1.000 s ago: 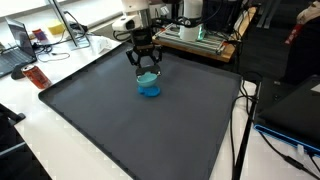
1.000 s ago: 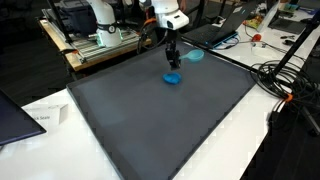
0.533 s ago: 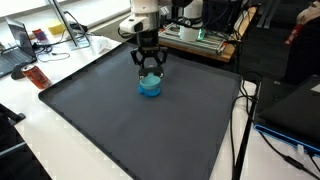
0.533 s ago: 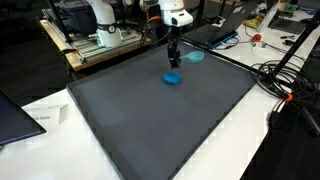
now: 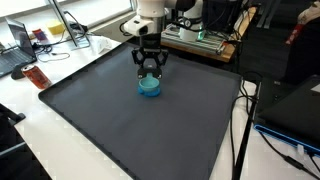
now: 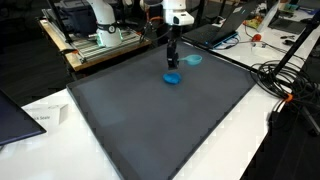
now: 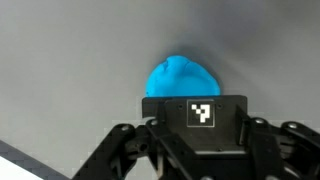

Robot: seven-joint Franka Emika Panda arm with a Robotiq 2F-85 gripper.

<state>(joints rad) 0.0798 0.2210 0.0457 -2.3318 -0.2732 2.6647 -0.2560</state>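
Where the white tabletop borders the scene at the left, a small red-orange item lies just off the corner of the dark grey rectangular mat, well apart from the work. Toward the mat's far middle sits the blue rounded object, a smooth, slightly glossy piece that shows as a dome in the wrist view and lies low and flat in an exterior view.

Progress, as judged from these views: the blue rounded object rests on the mat, not lifted. The black gripper stands directly over it, its tips well above the object's upper edge. The jaws are partly open. They hold a light-blue scoop by its handle, though the gripper's own body, bearing a black-and-white square marker, hides the tips in the wrist view.

Pose: the white robot arm reaches in from the mat's far edge, with its last links turned straight down, so the gripper hangs vertical, and its linkages are spread symmetrically to either side. At the right, black cables trail along the table edge, clear of the arm.
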